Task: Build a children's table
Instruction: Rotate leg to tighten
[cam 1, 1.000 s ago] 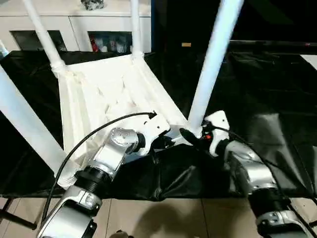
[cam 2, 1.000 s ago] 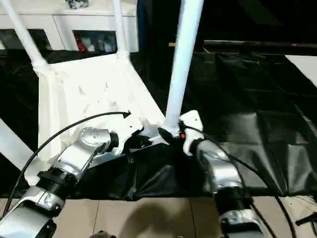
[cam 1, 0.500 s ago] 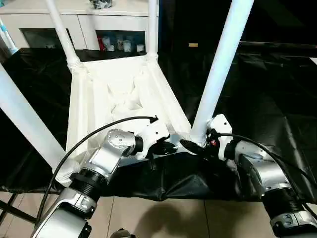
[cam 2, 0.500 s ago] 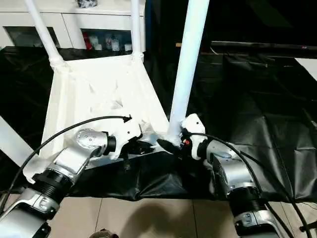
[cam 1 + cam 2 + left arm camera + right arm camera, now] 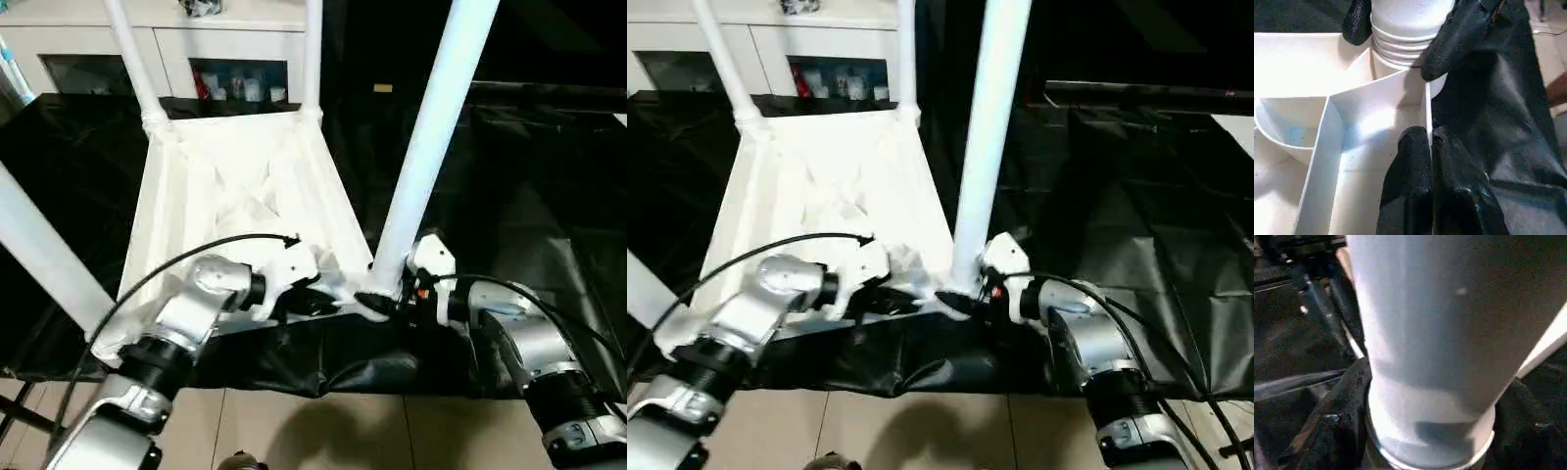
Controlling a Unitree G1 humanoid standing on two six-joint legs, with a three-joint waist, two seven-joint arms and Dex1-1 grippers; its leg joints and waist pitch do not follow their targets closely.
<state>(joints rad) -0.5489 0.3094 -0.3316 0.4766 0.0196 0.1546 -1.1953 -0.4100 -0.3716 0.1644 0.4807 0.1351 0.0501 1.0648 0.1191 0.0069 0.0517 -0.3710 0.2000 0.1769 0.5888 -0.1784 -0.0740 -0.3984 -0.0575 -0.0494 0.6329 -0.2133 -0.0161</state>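
The children's table (image 5: pixel 245 186) lies upside down on black cloth, white, with its legs pointing up. My left gripper (image 5: pixel 1429 139) is shut on the thin raised rim at the near edge, close to the near right corner socket. My right gripper (image 5: pixel 377 299) is at the base of the near right leg (image 5: pixel 431 147). Its black fingers (image 5: pixel 1457 39) press against both sides of the leg's ribbed collar (image 5: pixel 1405 29). The near left leg (image 5: pixel 39 255) and the two far legs (image 5: pixel 132 59) stand in their sockets.
Black cloth (image 5: pixel 529 196) covers the work surface all around the table. A white cabinet (image 5: pixel 235 49) with glass doors stands behind. Tiled floor (image 5: pixel 313 431) shows past the near edge. A black cable (image 5: pixel 176 259) arcs over my left forearm.
The head views have shifted. My right gripper's fingers have drawn in against the leg's base. My left forearm has swung outward to the left, with the gripper still on the rim.
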